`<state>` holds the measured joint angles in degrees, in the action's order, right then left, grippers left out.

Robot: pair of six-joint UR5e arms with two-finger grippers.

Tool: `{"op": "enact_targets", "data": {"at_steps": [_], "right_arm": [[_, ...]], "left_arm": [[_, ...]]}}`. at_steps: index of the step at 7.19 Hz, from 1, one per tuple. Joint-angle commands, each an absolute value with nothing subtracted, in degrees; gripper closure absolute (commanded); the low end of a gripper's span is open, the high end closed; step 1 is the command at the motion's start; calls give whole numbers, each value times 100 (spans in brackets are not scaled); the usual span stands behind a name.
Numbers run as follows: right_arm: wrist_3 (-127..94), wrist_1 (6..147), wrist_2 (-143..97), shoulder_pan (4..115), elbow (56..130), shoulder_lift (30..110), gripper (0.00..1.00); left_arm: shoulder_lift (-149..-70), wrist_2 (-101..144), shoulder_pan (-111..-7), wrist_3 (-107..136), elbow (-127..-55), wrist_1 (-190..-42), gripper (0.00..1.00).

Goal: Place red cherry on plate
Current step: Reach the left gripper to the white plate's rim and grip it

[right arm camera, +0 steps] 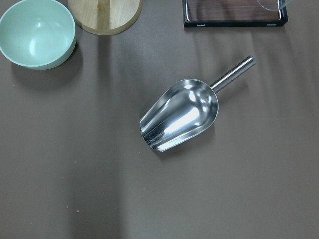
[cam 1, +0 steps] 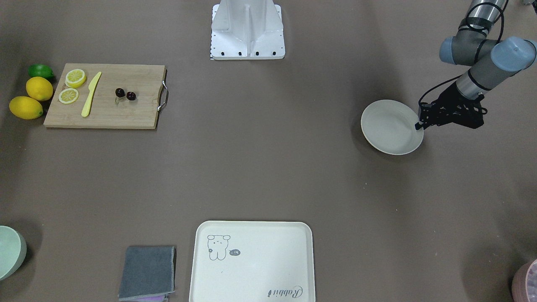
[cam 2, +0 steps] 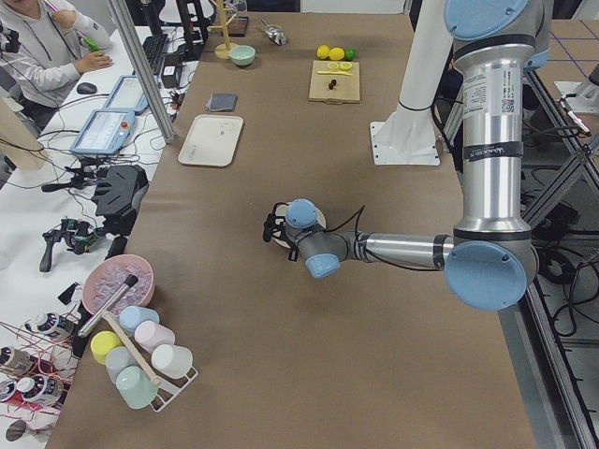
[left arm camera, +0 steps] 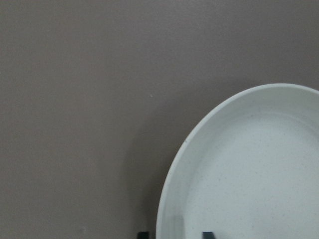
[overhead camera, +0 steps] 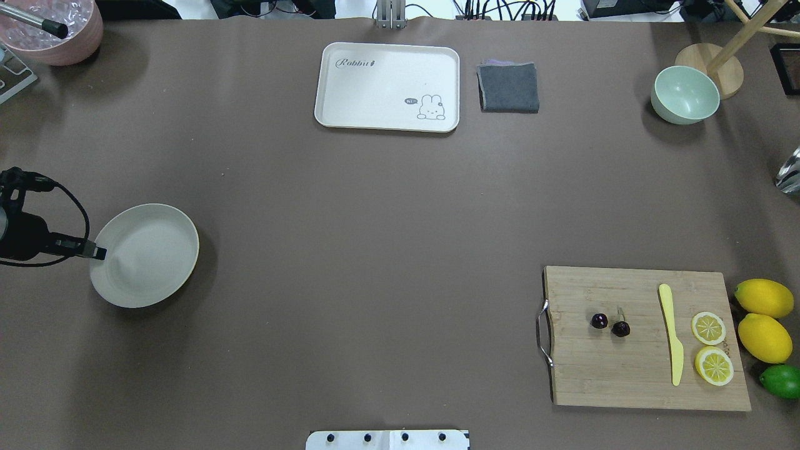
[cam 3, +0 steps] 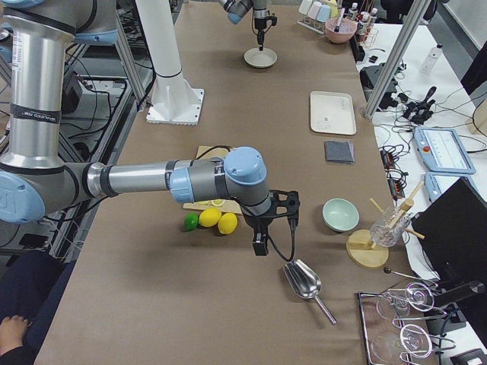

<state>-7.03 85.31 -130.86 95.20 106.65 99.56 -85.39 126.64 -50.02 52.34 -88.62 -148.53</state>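
The red cherry, two tiny dark fruits joined by stems, lies on the wooden cutting board, far from both grippers. The cream-white plate sits at the opposite end of the table and looks slightly tilted. My left gripper is closing on the plate's outer rim, one fingertip on each side of it. The right gripper shows only in the exterior right view, hanging past the lemons above a metal scoop. It is open.
On the board lie a yellow knife and two lemon slices. Two lemons and a lime sit beside it. At the far side are a cream tray, a grey cloth, a green bowl and a pink bowl.
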Motion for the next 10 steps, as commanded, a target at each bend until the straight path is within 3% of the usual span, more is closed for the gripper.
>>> {"op": "enact_targets", "data": {"at_steps": [1, 4, 7, 9, 10], "right_arm": [[-703, 8534, -13113, 9527, 10670, 9949, 0], [-703, 8534, -13113, 9527, 10670, 9958, 0], [-703, 8543, -13122, 9527, 10661, 9949, 0], [-712, 8543, -13113, 9527, 10661, 9941, 0], [-712, 8543, -13122, 9527, 10661, 9949, 0]], "left_arm": [[-8534, 12718, -5001, 5238, -8877, -14854, 100], [-8953, 13619, -5586, 5378, -9166, -14295, 100], [-10094, 13773, -5757, 5379, -10683, -11208, 100], [-10824, 13388, -5243, 6311, -10758, -10898, 100], [-11176, 12603, -4386, 7050, -10758, -10898, 100]]}}
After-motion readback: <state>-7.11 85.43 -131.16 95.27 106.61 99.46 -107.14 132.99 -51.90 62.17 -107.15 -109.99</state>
